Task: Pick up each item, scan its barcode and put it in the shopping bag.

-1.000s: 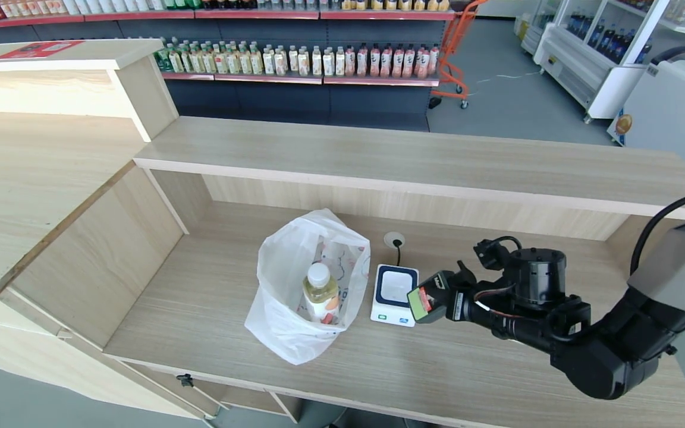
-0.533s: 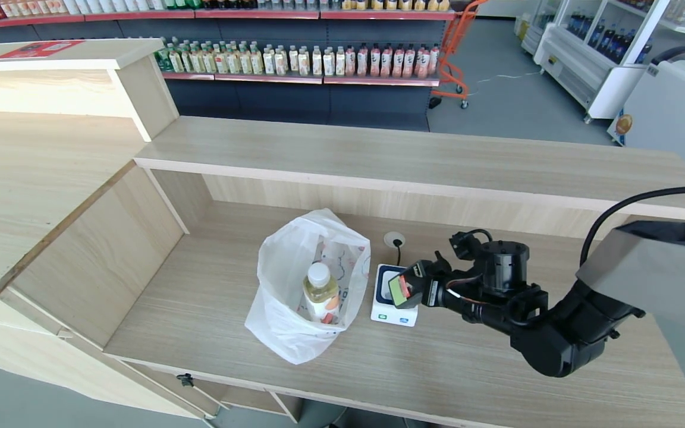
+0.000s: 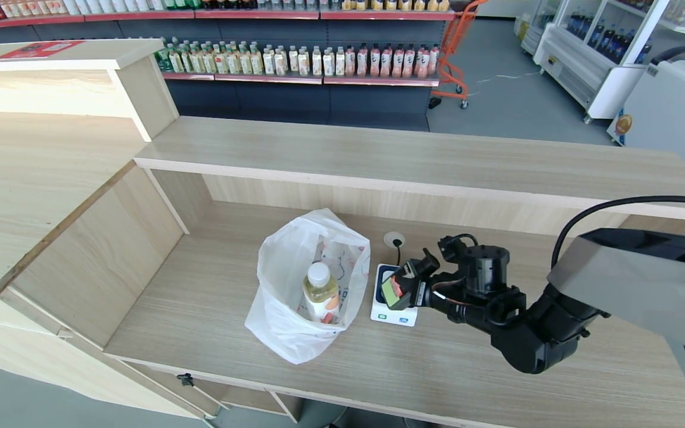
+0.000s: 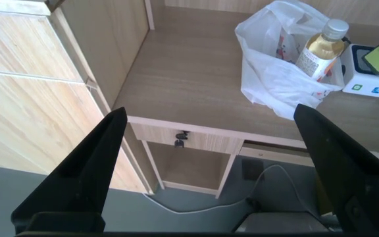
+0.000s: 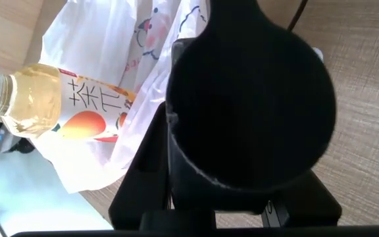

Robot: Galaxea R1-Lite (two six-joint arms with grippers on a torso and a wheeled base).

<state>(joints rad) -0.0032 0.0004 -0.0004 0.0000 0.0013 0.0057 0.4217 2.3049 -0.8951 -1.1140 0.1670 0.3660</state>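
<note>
The right fingers [image 3: 409, 278] are clamped on a small green-and-red item [image 3: 389, 292], holding it over the dark face of the white barcode scanner [image 3: 398, 315] that sits on the tabletop [image 3: 211, 309]; whether the item touches the scanner I cannot tell. Just beside the scanner, to its left, the white shopping bag [image 3: 286, 321] stands open with a capped bottle [image 3: 320, 292] of pale drink upright inside. The left fingers [image 4: 84, 178] are spread wide with nothing between them, well apart from the scanner, out past the bag on the side away from it.
</note>
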